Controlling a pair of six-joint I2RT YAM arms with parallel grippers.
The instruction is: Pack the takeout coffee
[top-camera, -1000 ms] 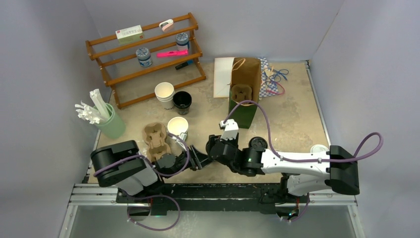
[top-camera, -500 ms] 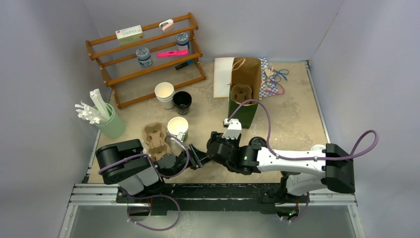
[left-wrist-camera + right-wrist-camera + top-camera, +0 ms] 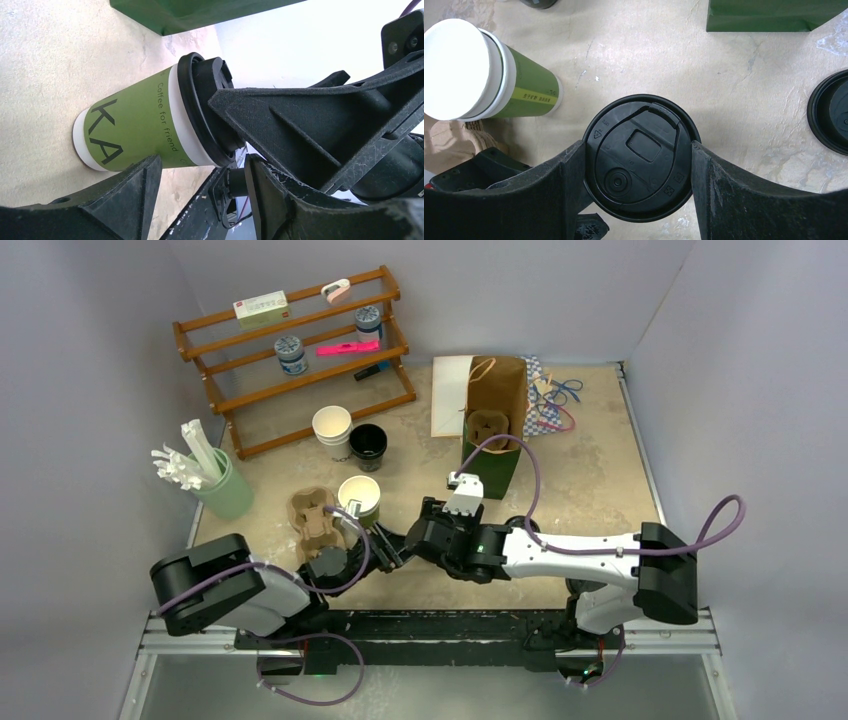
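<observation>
Close to the near edge of the counter (image 3: 749,75), about midway along, the left hand (image 3: 200,162) lies low, rolled on its side and spread, its fingertips just short of the takeout coffee (image 3: 135,125), a small olive-green paper cup with a round black plastic sip lid, held upright in the air. Straight above it, the right hand (image 3: 639,150) points down and pinches the lid's rim from both sides. Risky, I'd say: the paper wall is light and crushable and the lid could pop off, so a gentle hold just under the rim looks safer.
</observation>
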